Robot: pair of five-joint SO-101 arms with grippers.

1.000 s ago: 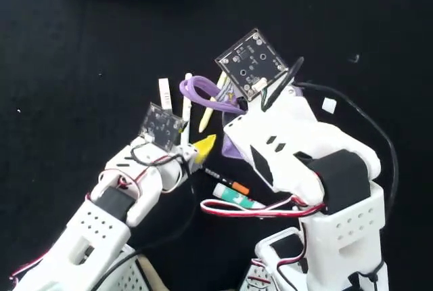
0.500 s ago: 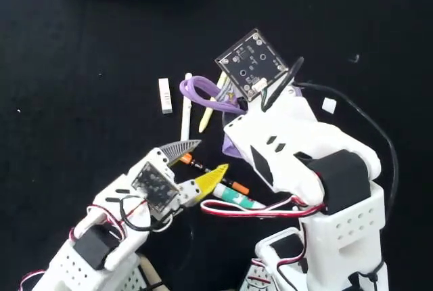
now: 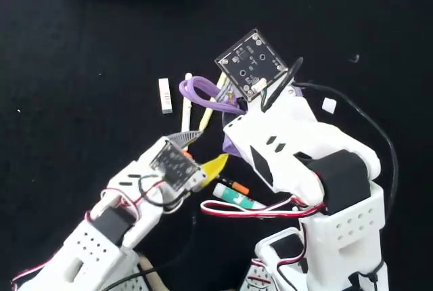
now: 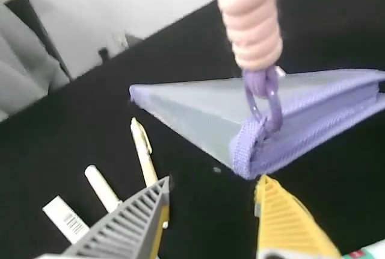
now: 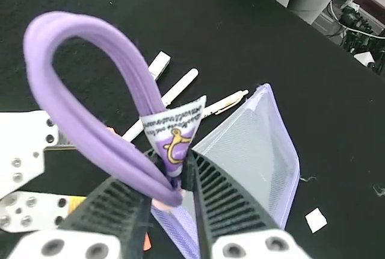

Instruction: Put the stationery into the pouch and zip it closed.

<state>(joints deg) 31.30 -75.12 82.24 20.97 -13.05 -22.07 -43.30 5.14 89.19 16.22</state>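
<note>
my right fingers [image 5: 216, 193]: clamped on the purple loop [image 5: 90, 90] of the pouch [image 5: 252, 144], tilting it up, I judge for loading | my left fingers [image 4: 283, 223]: spread, over the orange pen [image 3: 238, 187] just beside the pouch | white pen [image 3: 187, 105], eraser [image 3: 164, 95]: on the desk [image 3: 81, 47]

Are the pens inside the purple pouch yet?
Out. The white pen and yellow pen lie on the table beside the pouch, which the right gripper holds by its loop.
</note>
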